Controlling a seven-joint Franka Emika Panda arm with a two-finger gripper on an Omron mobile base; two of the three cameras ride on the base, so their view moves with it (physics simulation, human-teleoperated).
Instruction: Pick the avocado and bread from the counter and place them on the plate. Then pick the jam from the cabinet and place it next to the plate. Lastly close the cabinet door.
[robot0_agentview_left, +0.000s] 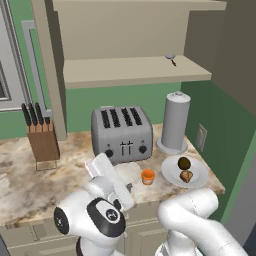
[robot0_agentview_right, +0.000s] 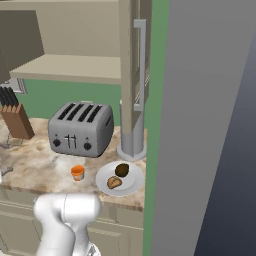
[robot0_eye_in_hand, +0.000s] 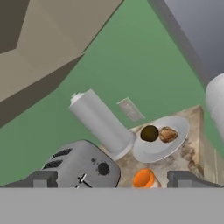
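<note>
The jam (robot0_eye_in_hand: 145, 178) is seen right between the spread-apart fingertips (robot0_eye_in_hand: 41, 178), not gripped.
It is set on the counter (robot0_agentview_left: 30, 180) beside the plate (robot0_agentview_left: 199, 177), where the avocado (robot0_agentview_left: 184, 163) and bread (robot0_agentview_left: 186, 175) are laid.

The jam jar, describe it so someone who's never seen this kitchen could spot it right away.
Find the big silver toaster on the marbled counter. In front of it, near the counter's front edge, the jam stands just left of the white plate in the left base view. It is the only orange thing there: a short jar, brighter than the avocado and bread on the plate.
</note>
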